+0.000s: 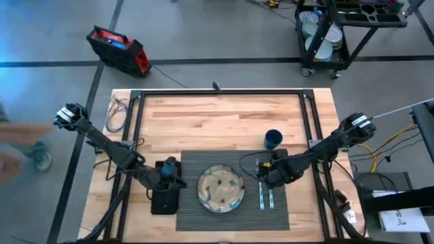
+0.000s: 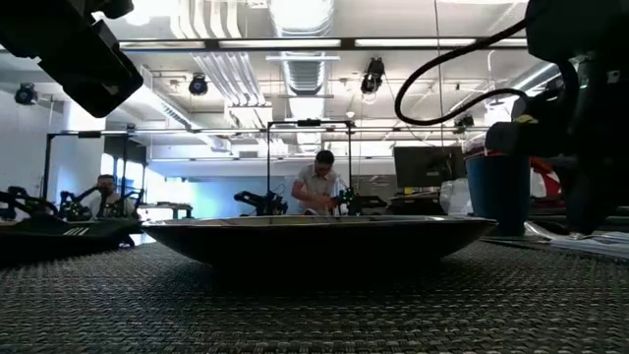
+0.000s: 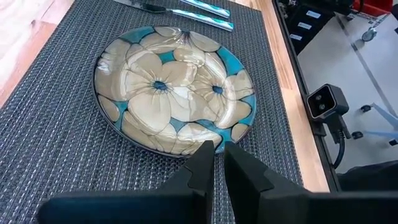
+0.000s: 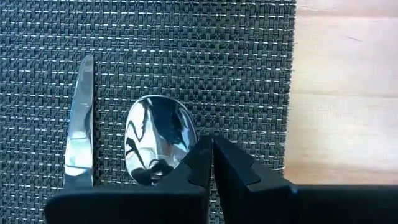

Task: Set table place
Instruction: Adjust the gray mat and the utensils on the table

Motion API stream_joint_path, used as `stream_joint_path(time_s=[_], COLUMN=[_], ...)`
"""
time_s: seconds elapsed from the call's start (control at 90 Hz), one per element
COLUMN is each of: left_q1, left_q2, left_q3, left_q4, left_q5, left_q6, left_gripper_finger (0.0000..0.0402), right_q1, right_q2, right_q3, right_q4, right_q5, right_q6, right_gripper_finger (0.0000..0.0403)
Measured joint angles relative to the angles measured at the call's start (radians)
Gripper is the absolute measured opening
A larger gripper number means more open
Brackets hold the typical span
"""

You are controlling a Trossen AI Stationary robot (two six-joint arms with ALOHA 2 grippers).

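Observation:
A flowered blue and cream plate sits in the middle of the ribbed dark grey placemat on the wooden table. To the plate's right, a knife and a spoon lie side by side on the mat. A blue cup stands on the wood just beyond the mat's far right corner. A black napkin lies at the mat's left edge. My left gripper is shut, hovering over the mat just left of the plate's rim. My right gripper is shut above the spoon's bowl. My right gripper points down at the right edge of the spoon's bowl with its fingers shut. I cannot tell whether the tips touch the spoon, which lies flat on the mat.
Loose cables lie at the table's far left corner, outside the black frame. A red case and a cart of dishes stand on the floor beyond the table. A person works in the room behind.

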Motion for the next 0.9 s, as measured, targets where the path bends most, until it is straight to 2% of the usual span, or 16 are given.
stream_joint_path(time_s=[0.289,0.556,0.6,0.656,0.744,0.9], left_q1=[0.010,0.078,0.106,0.154,0.239,0.392], left_q2=[0.000,0.000,0.000,-0.003,-0.037,-0.196], left_q3=[0.000,0.000,0.000,0.010,0.049,0.088], left_q4=[-0.006,-0.006,-0.003,-0.002,0.007,0.131], left_q5=[-0.001,0.002,0.027,0.110,0.251,0.262], left_q6=[0.000,0.018,0.028,0.079,0.190,0.362], left_gripper_finger=[0.0022,0.0022,0.0022,0.0022,0.0022,0.0022], right_q1=[0.054,0.068,0.064,0.061,0.070,0.113], right_q2=[-0.003,0.073,0.072,0.052,-0.029,-0.271], right_q3=[0.073,0.271,0.313,0.369,0.455,0.488], right_q4=[0.003,0.012,0.009,0.005,0.010,0.003], right_q5=[0.045,0.171,0.218,0.307,0.515,0.814], right_q6=[0.022,-0.109,-0.153,-0.236,-0.428,-0.695], right_gripper_finger=[0.0000,0.0000,0.0000,0.0000,0.0000,0.0000])
